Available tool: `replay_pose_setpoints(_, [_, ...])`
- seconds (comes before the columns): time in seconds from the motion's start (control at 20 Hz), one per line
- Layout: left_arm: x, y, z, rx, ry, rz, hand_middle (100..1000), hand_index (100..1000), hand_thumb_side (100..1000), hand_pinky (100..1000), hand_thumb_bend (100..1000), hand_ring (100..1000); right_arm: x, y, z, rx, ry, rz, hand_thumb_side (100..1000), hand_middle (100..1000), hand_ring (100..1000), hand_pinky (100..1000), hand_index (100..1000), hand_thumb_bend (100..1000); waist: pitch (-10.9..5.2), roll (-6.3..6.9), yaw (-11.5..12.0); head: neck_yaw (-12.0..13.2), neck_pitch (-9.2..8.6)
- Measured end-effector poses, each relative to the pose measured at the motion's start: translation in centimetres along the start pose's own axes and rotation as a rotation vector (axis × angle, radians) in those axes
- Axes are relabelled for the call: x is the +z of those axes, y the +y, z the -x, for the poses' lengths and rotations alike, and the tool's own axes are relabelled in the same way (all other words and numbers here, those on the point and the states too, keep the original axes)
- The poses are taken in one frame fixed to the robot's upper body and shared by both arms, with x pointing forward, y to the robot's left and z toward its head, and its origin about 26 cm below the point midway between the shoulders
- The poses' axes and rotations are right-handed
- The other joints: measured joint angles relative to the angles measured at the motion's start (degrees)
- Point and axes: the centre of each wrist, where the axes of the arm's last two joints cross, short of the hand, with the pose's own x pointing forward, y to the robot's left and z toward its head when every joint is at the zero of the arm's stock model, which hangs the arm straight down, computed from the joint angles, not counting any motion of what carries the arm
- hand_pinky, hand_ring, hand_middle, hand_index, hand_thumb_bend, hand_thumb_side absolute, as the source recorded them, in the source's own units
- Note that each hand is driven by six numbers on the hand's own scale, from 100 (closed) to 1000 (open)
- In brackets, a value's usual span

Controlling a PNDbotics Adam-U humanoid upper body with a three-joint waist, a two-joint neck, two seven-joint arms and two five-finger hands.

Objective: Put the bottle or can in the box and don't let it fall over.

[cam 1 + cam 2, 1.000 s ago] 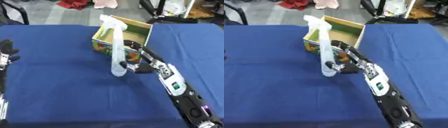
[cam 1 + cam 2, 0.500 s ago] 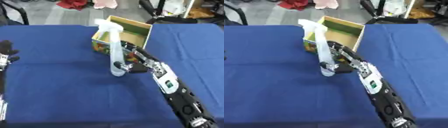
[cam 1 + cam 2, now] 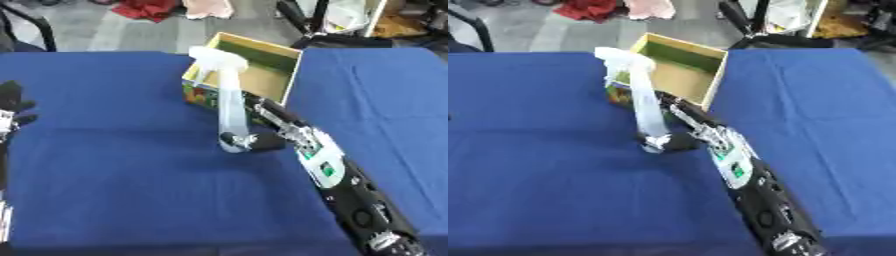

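Right robot hand (image 3: 262,142) curled round the lower end of a tall, translucent white plastic spray bottle (image 3: 229,107), grasping it near the base. Bottle tilted, its trigger head leaning up and away toward the near-left corner of the box, its base down by the blue cloth; touching the cloth or just above it, cannot tell. Black and silver forearm (image 3: 337,177) stretching from the hand back toward the lower right corner, with a small green patch on a white panel.

Just beyond the bottle, an open-topped cardboard box (image 3: 282,80) with yellow-edged walls, a printed colourful front face and a plain brownish inside. Nothing visible inside it. Bottle outside the box, in front of its near wall, head overlapping the near-left corner in both views.

Left of the box and well apart from it, at the left edge of the left eye view, left robot hand (image 3: 12,106), black, fingers up and relaxed, holding nothing.

Under everything, a counter covered in deep blue cloth (image 3: 114,165), lightly creased. Beyond the far edge of the counter, a grey floor with red fabric (image 3: 145,8) and pale pink fabric (image 3: 206,7) lying on it, and black frame legs (image 3: 296,14) behind the box to its right.
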Motion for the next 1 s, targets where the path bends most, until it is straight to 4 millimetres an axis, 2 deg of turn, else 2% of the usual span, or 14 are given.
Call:
replay_pose_setpoints(0.25, [0.0,-0.2,0.1,0.007,0.002,0.001,857,902,803,785,683,798,-0.6,1.2,0.2,-0.014,0.031,-0.007,610,995,1000,1000,920,385,-0.05,0.15,0.2,-0.3,0.0])
replay_pose_setpoints(0.35, [0.0,-0.2,0.1,0.007,0.002,0.002,857,902,804,785,683,798,-0.8,1.5,0.2,-0.021,0.04,0.001,581,989,1000,1000,879,337,-0.06,0.14,0.3,-0.5,0.0])
replay_pose_setpoints(0.55, [0.0,-0.2,0.1,0.007,0.002,0.003,857,902,804,785,682,798,-1.2,1.8,0.2,-0.031,0.061,0.038,364,960,1000,1000,716,172,-0.06,0.13,0.6,-0.6,0.0])
replay_pose_setpoints(0.6, [0.0,-0.2,0.1,0.007,0.002,0.003,857,902,804,785,682,798,-1.3,1.8,0.1,-0.035,0.067,0.055,208,932,1000,1000,587,100,-0.06,0.12,0.6,-0.7,0.0])
replay_pose_setpoints(0.65, [0.0,-0.2,0.1,0.008,0.002,0.003,857,902,804,785,682,798,-1.3,1.8,0.2,-0.038,0.076,0.076,160,919,993,1000,554,100,-0.07,0.11,0.7,-0.8,0.0])
replay_pose_setpoints(0.7, [0.0,-0.2,0.1,0.009,0.002,0.004,856,902,804,785,681,798,-1.3,1.9,0.2,-0.042,0.087,0.101,100,853,943,1000,448,100,-0.07,0.11,0.7,-0.8,0.0])
replay_pose_setpoints(0.8, [0.0,-0.2,0.1,0.011,0.002,0.004,856,902,804,785,681,798,-1.3,2.1,0.4,-0.06,0.119,0.168,100,807,901,1000,399,100,-0.07,0.11,0.9,-0.9,0.0])
replay_pose_setpoints(1.0, [0.0,-0.2,0.1,0.012,0.002,0.004,856,902,804,785,680,798,-1.6,1.6,0.5,-0.105,0.151,0.298,100,786,883,1000,381,100,-0.07,0.01,1.1,-1.1,0.0])
